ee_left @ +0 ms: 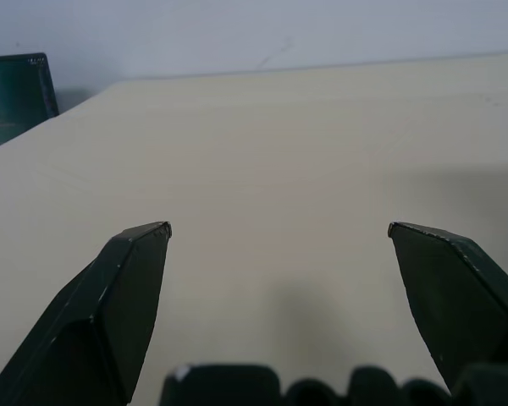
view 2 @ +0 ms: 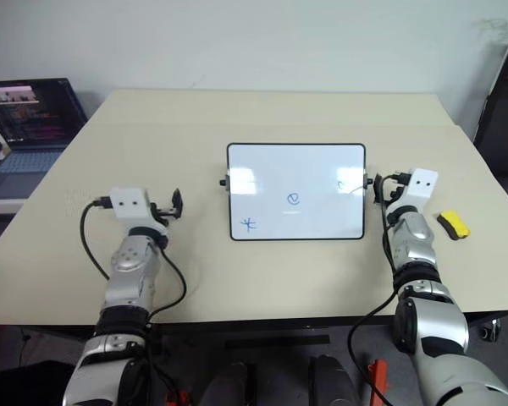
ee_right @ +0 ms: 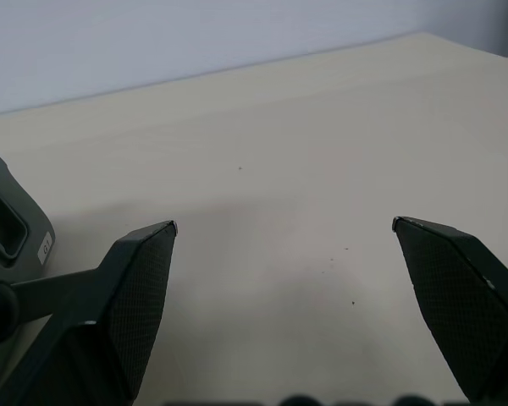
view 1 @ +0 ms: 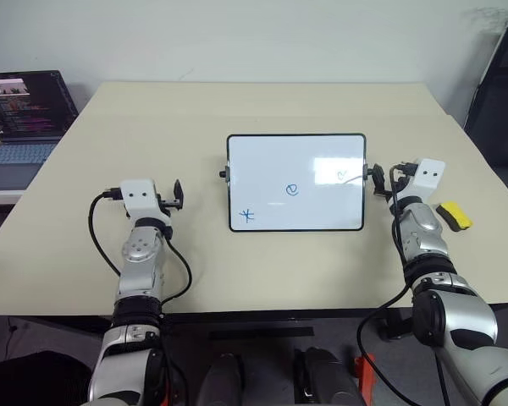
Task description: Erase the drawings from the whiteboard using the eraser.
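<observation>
Our right gripper (ee_right: 284, 228) stands wide and holds nothing, beside the right edge of the whiteboard (view 1: 295, 181); the eraser (view 1: 454, 216) lies on the table (view 1: 68, 228) just to its right, slightly nearer to us; we should turn the wrist downward and close on its yellow sides; the drawings (view 1: 291, 189) are untouched.

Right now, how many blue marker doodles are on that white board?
3: a star-like blue cross at the black-framed whiteboard's near-left corner, a blue spiral mid-board, and a blue scribble toward its right edge.
</observation>
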Controlling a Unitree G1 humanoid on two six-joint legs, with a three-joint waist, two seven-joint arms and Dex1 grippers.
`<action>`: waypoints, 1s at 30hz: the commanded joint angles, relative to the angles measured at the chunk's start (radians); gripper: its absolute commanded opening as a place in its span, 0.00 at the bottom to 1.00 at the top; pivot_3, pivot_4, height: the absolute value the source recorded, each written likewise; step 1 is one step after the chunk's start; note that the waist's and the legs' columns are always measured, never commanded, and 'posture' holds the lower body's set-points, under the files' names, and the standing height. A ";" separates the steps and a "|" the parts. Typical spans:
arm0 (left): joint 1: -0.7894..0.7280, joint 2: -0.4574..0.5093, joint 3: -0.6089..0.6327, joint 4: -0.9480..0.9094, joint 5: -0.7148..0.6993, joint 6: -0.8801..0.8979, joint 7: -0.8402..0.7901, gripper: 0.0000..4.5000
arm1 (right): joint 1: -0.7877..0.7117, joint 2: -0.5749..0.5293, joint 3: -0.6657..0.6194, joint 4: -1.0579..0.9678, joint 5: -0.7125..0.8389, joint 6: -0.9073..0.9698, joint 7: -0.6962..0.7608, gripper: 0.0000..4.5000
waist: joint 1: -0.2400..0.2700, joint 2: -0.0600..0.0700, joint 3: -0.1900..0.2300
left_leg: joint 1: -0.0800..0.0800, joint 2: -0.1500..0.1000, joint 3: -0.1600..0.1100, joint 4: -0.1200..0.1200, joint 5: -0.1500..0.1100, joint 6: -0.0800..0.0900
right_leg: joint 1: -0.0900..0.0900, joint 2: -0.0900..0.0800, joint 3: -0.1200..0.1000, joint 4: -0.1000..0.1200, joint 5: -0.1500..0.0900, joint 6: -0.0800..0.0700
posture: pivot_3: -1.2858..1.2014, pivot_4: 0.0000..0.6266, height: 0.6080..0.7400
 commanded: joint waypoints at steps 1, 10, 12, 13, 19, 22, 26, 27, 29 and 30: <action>-0.007 0.011 0.010 -0.061 -0.007 -0.003 -0.004 1.00 | -0.021 -0.005 -0.011 -0.007 0.011 -0.008 0.002 1.00 | 0.002 0.000 0.000 | 0.000 0.000 0.000 0.000 0.000 0.000 | 0.000 0.000 0.000 0.000 0.000 0.000 | 0.52 0.24 1.00; -0.065 0.021 -0.004 -0.003 -0.010 0.009 -0.055 1.00 | -0.012 -0.033 -0.029 0.011 0.013 -0.040 -0.009 1.00 | 0.002 0.000 0.000 | 0.000 0.000 0.000 0.000 0.000 0.000 | 0.000 0.000 0.000 0.000 0.000 0.000 | 0.52 0.24 1.00; -0.084 0.021 -0.010 0.010 -0.015 0.008 -0.084 1.00 | 0.003 -0.040 -0.034 0.001 0.018 -0.045 -0.006 1.00 | 0.002 0.000 0.000 | 0.000 0.000 0.000 0.000 0.000 0.000 | 0.000 0.000 0.000 0.000 0.000 0.000 | 0.52 0.24 1.00; -0.091 0.019 -0.014 0.021 -0.011 0.000 -0.090 1.00 | 0.012 -0.041 -0.034 -0.002 0.017 -0.049 -0.006 1.00 | 0.002 0.000 0.000 | 0.000 0.000 0.000 0.000 0.000 0.000 | 0.000 0.000 0.000 0.000 0.000 0.000 | 0.52 0.24 1.00; -0.095 -0.024 -0.063 -0.002 0.024 -0.010 -0.078 1.00 | 0.037 -0.069 -0.034 -0.040 0.024 -0.048 0.018 1.00 | 0.001 0.000 0.000 | 0.000 0.000 0.001 0.000 0.000 0.000 | 0.000 0.000 0.001 -0.001 0.000 0.000 | 0.52 0.24 1.00; -0.079 -0.041 -0.076 0.005 0.035 -0.018 -0.073 1.00 | 0.048 -0.084 -0.023 -0.037 0.013 -0.044 0.016 1.00 | 0.001 0.000 0.000 | 0.000 0.000 0.001 0.000 0.000 0.000 | 0.000 0.000 0.001 -0.001 0.000 0.001 | 0.52 0.24 1.00; -0.073 -0.048 -0.075 0.000 0.034 -0.015 -0.069 1.00 | 0.052 -0.106 -0.010 -0.061 0.012 -0.016 0.045 1.00 | -0.006 0.000 0.000 | 0.000 0.000 0.001 0.000 0.000 0.000 | 0.000 0.001 0.001 -0.001 0.000 0.001 | 0.52 0.24 1.00; -0.075 -0.048 -0.075 0.007 0.035 -0.017 -0.069 1.00 | 0.052 -0.111 -0.009 -0.064 0.011 -0.012 0.048 1.00 | -0.006 0.000 0.000 | 0.000 0.000 0.001 0.000 0.000 0.000 | 0.000 0.001 0.001 -0.001 0.000 0.001 | 0.52 0.24 1.00; -0.081 -0.048 -0.075 0.015 0.035 -0.020 -0.067 1.00 | 0.053 -0.126 -0.013 -0.067 0.013 -0.005 0.050 1.00 | -0.006 0.000 0.000 | 0.000 0.000 0.001 0.000 0.000 0.000 | 0.000 0.001 0.001 -0.001 0.000 0.001 | 0.52 0.24 1.00; -0.085 -0.046 -0.073 0.016 0.032 -0.019 -0.068 1.00 | 0.053 -0.132 -0.015 -0.070 0.014 -0.002 0.049 1.00 | -0.006 0.000 0.000 | 0.000 0.000 0.001 0.000 0.000 0.000 | 0.000 0.001 0.001 -0.001 0.000 0.001 | 0.52 0.24 1.00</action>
